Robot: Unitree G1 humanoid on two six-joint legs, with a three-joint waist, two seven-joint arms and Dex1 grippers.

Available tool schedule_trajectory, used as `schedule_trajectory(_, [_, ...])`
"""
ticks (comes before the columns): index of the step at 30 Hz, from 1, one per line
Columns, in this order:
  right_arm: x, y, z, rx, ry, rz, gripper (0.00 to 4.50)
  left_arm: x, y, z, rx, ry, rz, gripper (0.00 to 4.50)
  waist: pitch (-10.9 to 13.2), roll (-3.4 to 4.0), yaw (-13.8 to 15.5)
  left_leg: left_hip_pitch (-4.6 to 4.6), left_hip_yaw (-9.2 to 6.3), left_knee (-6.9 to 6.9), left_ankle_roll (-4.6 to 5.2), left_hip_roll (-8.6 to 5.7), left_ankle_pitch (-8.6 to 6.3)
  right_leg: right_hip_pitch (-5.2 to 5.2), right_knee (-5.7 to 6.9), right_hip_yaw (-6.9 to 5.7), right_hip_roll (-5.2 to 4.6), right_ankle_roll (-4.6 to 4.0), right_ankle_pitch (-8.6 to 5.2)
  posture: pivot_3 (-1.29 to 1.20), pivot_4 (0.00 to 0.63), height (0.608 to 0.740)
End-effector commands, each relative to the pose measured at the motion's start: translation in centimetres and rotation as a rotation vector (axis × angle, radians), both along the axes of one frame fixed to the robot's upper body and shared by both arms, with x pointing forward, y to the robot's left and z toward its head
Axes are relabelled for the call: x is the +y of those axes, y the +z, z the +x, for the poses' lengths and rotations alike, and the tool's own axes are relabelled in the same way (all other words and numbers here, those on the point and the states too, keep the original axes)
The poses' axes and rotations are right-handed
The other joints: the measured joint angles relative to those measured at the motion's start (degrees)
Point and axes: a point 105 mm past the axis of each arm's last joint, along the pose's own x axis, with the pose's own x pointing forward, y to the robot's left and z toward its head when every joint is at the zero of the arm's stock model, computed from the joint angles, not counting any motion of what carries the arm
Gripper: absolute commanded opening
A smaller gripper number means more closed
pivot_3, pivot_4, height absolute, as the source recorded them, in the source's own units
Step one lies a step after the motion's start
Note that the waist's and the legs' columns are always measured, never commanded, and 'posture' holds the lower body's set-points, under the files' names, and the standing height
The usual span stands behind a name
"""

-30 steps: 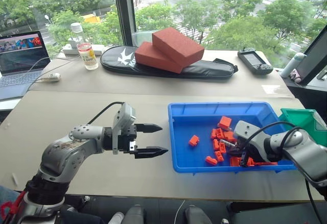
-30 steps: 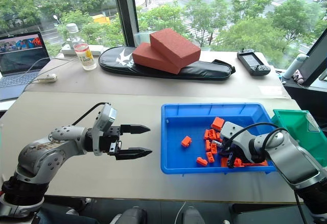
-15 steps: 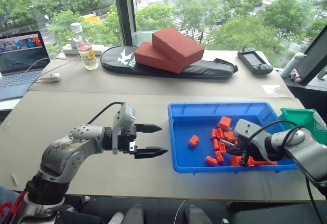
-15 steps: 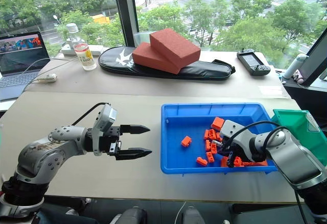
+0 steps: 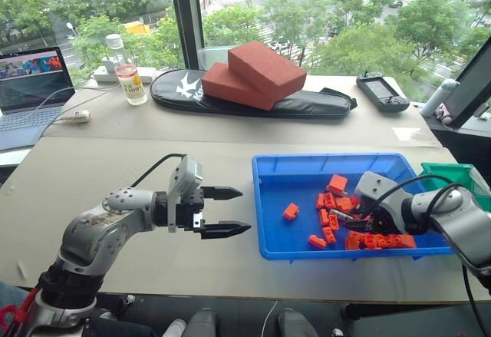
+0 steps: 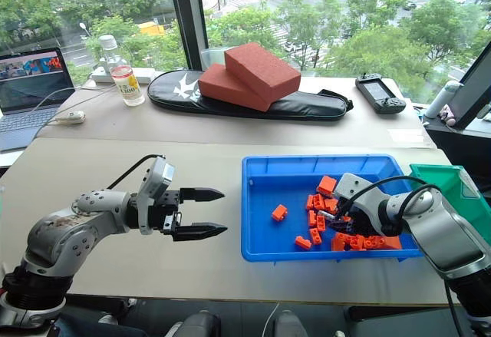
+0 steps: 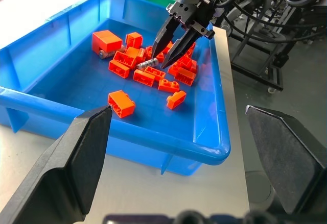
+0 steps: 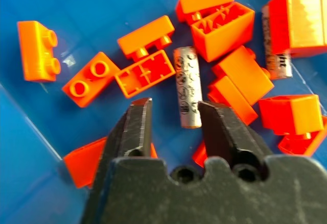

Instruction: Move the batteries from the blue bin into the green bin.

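Right claw point(image 8: 176, 126): half open, empty, hovering over a silver battery point(image 8: 185, 86) among orange bricks point(image 8: 145, 73), near right in the blue bin point(image 5: 295, 183). Centre your fingers across the battery, lower, then close, excluding bricks.

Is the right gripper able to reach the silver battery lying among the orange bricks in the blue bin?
Probably yes. The right gripper hangs open just over the silver battery, whose top is uncovered; orange bricks crowd its sides and may get pinched too.
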Motion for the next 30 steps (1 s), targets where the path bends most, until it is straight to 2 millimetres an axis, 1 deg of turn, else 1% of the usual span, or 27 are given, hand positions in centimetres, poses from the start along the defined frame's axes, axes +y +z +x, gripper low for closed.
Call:
schedule_trajectory(1, [0.5,0.3,0.2,-0.023,0.026,-0.003,2.17,0.1,0.6,-0.3,-0.037,-0.005,-0.003,4.50,0.00,0.00,0.01,0.00,0.00,0.00,0.00,0.00,0.00,0.00,0.00,0.00,0.00,0.00,0.00,0.00,0.150,0.740])
schedule_trajectory(7, [0.2,-1.0,0.3,0.007,0.007,-0.008,2.17,-0.1,0.7,-0.4,-0.036,-0.003,-0.007,4.50,0.00,0.00,0.02,0.00,0.00,0.00,0.00,0.00,0.00,0.00,0.00,0.00,-0.01,0.00,0.00,0.00,0.150,0.740])
schedule_trajectory(13, [0.2,-1.3,0.5,0.013,-0.008,0.004,2.17,0.0,0.6,-0.4,-0.031,0.000,-0.005,4.50,0.00,0.00,-0.03,0.00,0.00,0.00,0.00,0.00,0.00,0.01,0.00,0.00,0.00,0.00,0.00,0.00,0.150,0.740])
schedule_trajectory(15, [0.3,-1.3,0.4,0.017,-0.003,0.005,1.66,-0.1,0.6,-0.4,-0.031,0.000,-0.005,4.50,0.00,0.00,0.00,0.00,-0.01,0.00,0.00,0.00,0.00,0.01,0.00,0.00,0.01,0.00,0.00,0.00,0.150,0.740])
schedule_trajectory(16, [0.3,-1.3,0.4,0.017,-0.001,0.006,1.48,-0.1,0.6,-0.4,-0.031,0.001,-0.005,4.50,0.00,0.00,0.01,0.00,-0.01,0.00,0.00,0.00,0.00,0.01,0.00,0.00,0.00,0.00,0.00,0.00,0.150,0.740])
schedule_trajectory(19, [0.5,-1.1,0.4,0.011,0.009,0.008,0.48,-0.1,0.6,-0.4,-0.032,0.001,-0.004,4.50,0.00,0.00,0.03,0.00,0.00,0.00,0.00,0.00,0.00,0.01,0.00,0.00,-0.01,0.00,0.00,0.00,0.150,0.740])
schedule_trajectory(20, [0.6,-1.1,0.4,0.010,0.014,0.008,0.25,-0.1,0.6,-0.3,-0.033,0.001,-0.004,4.50,0.00,0.00,0.02,0.00,0.00,0.00,0.00,0.00,0.00,0.01,0.00,0.00,0.00,0.00,0.00,0.00,0.150,0.740])
schedule_trajectory(22, [0.6,-0.9,0.3,0.005,0.021,0.008,0.25,-0.2,0.6,-0.3,-0.033,0.000,-0.005,4.50,0.00,0.00,0.01,0.00,-0.01,0.00,0.00,0.00,0.00,0.01,0.00,0.00,0.00,0.00,0.00,0.00,0.150,0.740])
schedule_trajectory(23, [0.7,-0.6,0.3,-0.004,0.022,0.013,0.25,-0.2,0.6,-0.3,-0.034,0.000,-0.005,4.50,0.00,0.00,0.01,0.00,-0.01,0.00,0.00,0.00,0.00,0.01,0.00,0.00,0.00,0.00,0.00,0.00,0.150,0.740])
schedule_trajectory(25, [1.0,0.7,0.3,-0.041,0.032,0.036,0.25,-0.2,0.6,-0.3,-0.035,0.000,-0.004,4.50,0.00,0.00,0.01,0.00,-0.01,0.00,0.00,0.00,0.00,0.01,0.00,0.00,0.00,0.00,0.00,0.00,0.150,0.740])
schedule_trajectory(27, [1.2,1.5,0.1,-0.060,0.042,0.043,0.25,-0.2,0.6,-0.3,-0.035,0.000,-0.004,4.50,0.00,0.00,0.00,0.00,0.00,0.00,0.00,-0.01,0.00,0.00,0.01,0.00,-0.01,0.00,0.00,0.00,0.150,0.740])
schedule_trajectory(28, [1.3,2.5,-0.2,-0.080,0.048,0.065,0.25,-0.1,0.6,-0.3,-0.036,0.001,-0.003,4.50,0.00,0.00,-0.02,0.00,0.00,0.00,0.00,0.00,0.00,0.00,0.01,0.00,0.00,0.00,0.00,0.00,0.150,0.740])
schedule_trajectory(30, [0.9,5.3,-0.6,-0.149,0.024,0.111,0.25,0.0,0.6,-0.3,-0.036,0.004,-0.002,4.50,0.01,0.02,0.09,-0.01,-0.01,0.00,0.00,-0.01,0.00,0.00,0.01,0.00,-0.01,0.00,0.00,0.00,0.150,0.740])
